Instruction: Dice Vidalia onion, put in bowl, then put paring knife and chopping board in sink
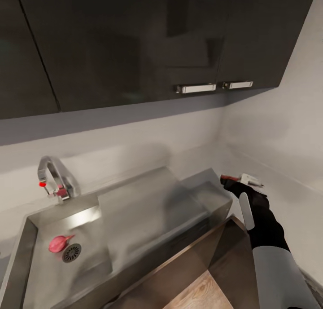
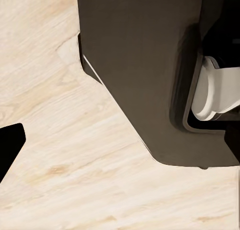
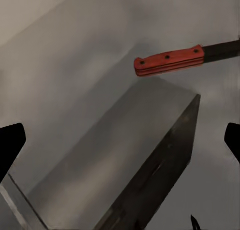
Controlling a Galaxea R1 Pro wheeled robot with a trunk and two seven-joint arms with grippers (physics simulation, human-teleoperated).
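The sink (image 1: 27, 237) has a steel basin, a flat drainboard (image 1: 152, 205) and a chrome tap (image 1: 54, 174) with a red knob. A pinkish-red onion (image 1: 59, 243) lies in the basin beside the drain. The paring knife (image 3: 170, 59) has a reddish-brown handle and a dark blade. It lies on the grey countertop (image 1: 291, 205) just past the drainboard's end. My right gripper (image 3: 120, 145) is open, with its fingers spread wide short of the knife. In the head view the right gripper (image 1: 240, 185) sits right by the knife's handle (image 1: 229, 179). My left gripper (image 2: 120, 150) hangs open over the wooden floor. The chopping board and the bowl are out of view.
Dark wall cabinets (image 1: 134, 44) with metal handles hang above the sink. A pale wall closes the corner on the right. My own dark base (image 2: 140, 69) is close beside the left gripper. A dark cabinet front (image 1: 193, 264) drops from the sink's edge to the wood floor (image 1: 202, 295).
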